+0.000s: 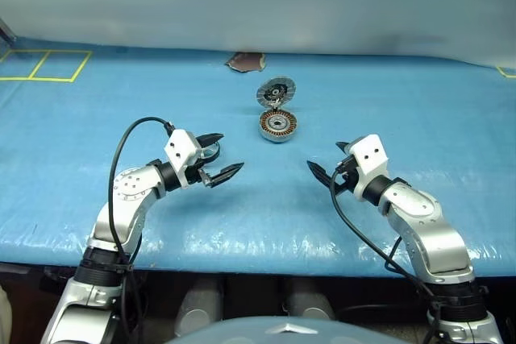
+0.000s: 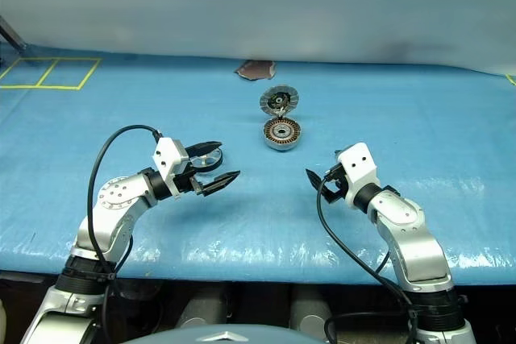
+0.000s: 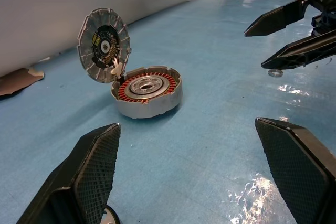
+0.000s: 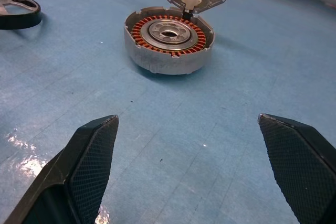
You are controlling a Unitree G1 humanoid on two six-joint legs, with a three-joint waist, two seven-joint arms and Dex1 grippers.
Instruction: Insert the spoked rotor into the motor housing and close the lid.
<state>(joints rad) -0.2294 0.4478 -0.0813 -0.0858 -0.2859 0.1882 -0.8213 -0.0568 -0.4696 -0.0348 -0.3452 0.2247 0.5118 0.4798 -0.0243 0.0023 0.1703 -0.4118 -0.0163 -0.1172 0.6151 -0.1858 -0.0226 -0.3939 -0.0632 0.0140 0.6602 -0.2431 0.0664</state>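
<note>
The motor housing point(image 1: 278, 126) lies on the blue table, its copper windings showing around a silvery centre point(image 4: 169, 31). Its lid point(image 1: 276, 90) stands upright on the far hinge, segmented inner face toward me. The spoked rotor point(image 4: 18, 9) lies flat on the table to the left of the housing, just beyond my left gripper point(image 1: 230, 153) and partly hidden by its fingers. That gripper is open and empty, pointing right. My right gripper point(image 1: 324, 155) is open and empty, pointing left toward the housing. Both hover short of the housing.
A torn brown patch point(image 1: 246, 61) marks the blue cover by the back wall. Yellow tape squares point(image 1: 48, 66) sit far left. A small ring point(image 3: 274, 72) lies on the table under the right gripper. The table's front edge runs just below both arms.
</note>
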